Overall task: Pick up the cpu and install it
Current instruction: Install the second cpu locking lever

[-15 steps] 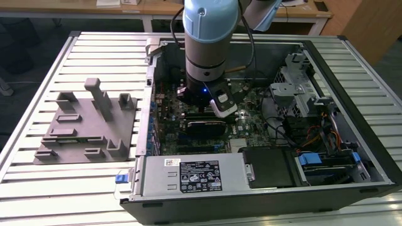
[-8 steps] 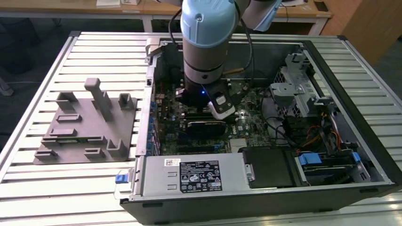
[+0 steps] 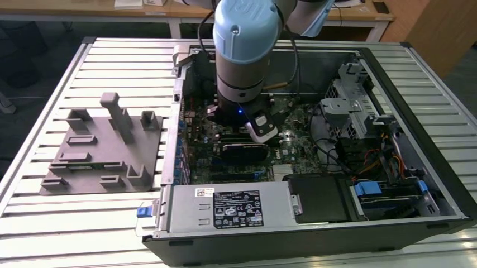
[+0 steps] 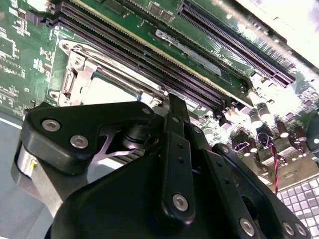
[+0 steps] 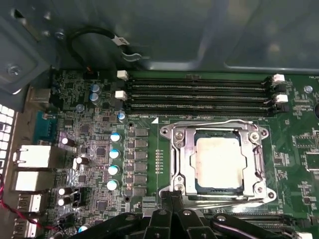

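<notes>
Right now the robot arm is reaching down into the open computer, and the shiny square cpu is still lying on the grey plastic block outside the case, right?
Not quite. The arm does reach into the open computer case, but the cpu is not on the grey plastic block. The first wrist view shows it sitting inside the metal socket frame on the green motherboard, with the gripper close beside that frame.

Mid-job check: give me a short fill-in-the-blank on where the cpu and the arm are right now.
1. The cpu lies inside the metal-framed ____ on the motherboard.
2. The gripper hangs just beside the ____.
3. The arm reaches down into the open computer ____.

Missing words: socket; socket; case
</notes>
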Available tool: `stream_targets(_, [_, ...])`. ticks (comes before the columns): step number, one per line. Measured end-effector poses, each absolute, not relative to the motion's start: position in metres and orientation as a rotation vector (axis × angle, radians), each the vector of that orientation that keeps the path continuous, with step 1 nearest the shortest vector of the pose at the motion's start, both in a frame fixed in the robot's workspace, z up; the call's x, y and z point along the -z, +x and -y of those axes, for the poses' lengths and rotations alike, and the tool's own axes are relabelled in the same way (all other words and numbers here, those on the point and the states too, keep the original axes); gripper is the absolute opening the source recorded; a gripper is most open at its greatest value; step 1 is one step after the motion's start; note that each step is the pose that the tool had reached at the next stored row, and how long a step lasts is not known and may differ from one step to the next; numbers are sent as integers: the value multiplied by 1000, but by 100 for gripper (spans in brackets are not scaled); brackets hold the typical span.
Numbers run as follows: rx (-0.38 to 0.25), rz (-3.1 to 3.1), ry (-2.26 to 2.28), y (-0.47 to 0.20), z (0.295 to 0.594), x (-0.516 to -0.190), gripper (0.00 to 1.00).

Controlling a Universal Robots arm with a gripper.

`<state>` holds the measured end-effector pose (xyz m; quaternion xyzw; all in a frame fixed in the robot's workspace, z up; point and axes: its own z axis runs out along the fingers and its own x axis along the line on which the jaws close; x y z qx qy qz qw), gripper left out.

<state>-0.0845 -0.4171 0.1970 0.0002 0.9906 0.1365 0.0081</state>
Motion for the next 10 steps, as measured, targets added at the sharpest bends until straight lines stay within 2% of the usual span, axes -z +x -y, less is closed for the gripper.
stream_targets(10, [-441, -3096, -42, -85, 423, -197, 11])
